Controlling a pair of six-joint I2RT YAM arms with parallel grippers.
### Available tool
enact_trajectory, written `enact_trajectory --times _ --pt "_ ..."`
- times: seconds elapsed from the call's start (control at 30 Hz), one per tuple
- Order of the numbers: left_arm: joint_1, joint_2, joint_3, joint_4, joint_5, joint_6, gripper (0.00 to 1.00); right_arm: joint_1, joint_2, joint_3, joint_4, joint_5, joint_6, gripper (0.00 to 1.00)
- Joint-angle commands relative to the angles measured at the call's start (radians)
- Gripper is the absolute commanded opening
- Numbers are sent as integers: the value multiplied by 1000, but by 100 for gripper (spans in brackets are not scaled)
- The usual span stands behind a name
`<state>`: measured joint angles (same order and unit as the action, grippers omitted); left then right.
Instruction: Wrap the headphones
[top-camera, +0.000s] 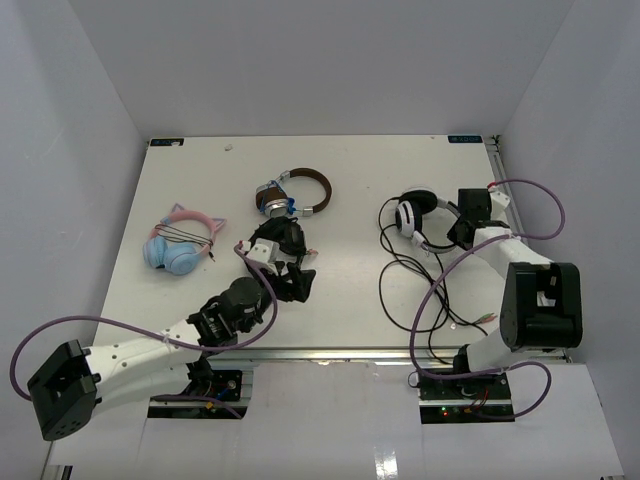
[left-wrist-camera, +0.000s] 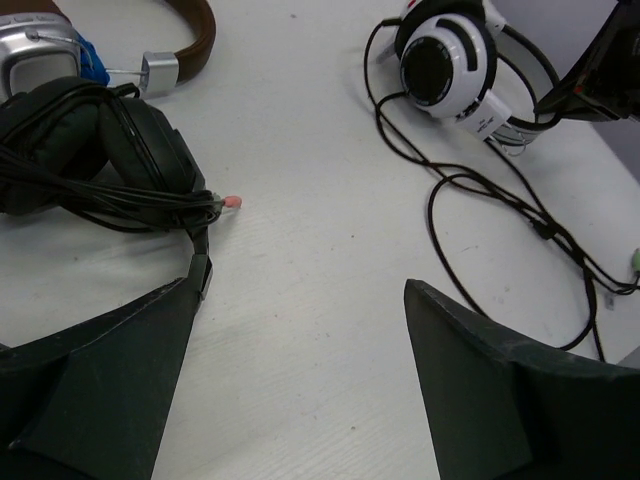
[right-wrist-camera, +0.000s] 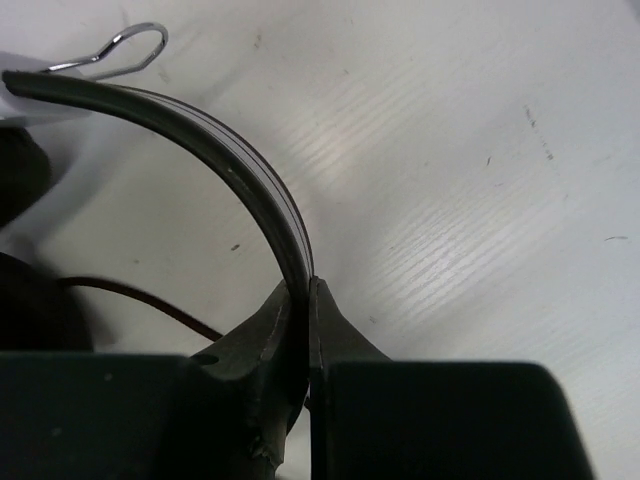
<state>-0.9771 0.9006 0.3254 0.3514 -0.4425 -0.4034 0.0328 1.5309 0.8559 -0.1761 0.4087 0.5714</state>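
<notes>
Right gripper (right-wrist-camera: 308, 292) clamped on headphones (top-camera: 411, 216) headband (right-wrist-camera: 250, 190): stiff, thin, probably slippery. Cable (top-camera: 396, 288) limp, near worktop's right edge. Left gripper (left-wrist-camera: 300, 310) apart.

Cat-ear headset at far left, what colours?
The cat-ear headset has a pink band and ears, light blue cups; seen best from top external.

The left arm (top-camera: 140, 350) lies low over the table (top-camera: 340, 170) and stretches from its base toward 2 o'clock. Its claw (top-camera: 292, 280) is wide open, with the two fingers (left-wrist-camera: 90, 380) far apart. The right arm (top-camera: 535, 300) bends at the elbow and reaches toward 11 o'clock. Its claw (right-wrist-camera: 308, 285) is squeezed tight on the headphones (right-wrist-camera: 250, 190), pinching the band.
</notes>
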Motion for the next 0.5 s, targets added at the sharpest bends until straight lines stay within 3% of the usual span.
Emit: enact_trajectory --times 0.0,0.13,0.27,0.37,0.47 --pt "-2 -111 17 -9 51 -33 96 47 -216 103 53 -32 -152 8" --pt "-2 -222 102 -98 191 -43 96 120 -400 119 95 -102 -231 8" --pt "-2 -311 226 -167 266 -73 96 139 -550 96 149 -279 -213 8" --pt "-2 -350 301 -236 309 -54 96 143 -631 61 261 -421 -196 8" --pt "-2 -374 496 -388 317 -13 96 153 -772 -14 420 -623 -158 8"
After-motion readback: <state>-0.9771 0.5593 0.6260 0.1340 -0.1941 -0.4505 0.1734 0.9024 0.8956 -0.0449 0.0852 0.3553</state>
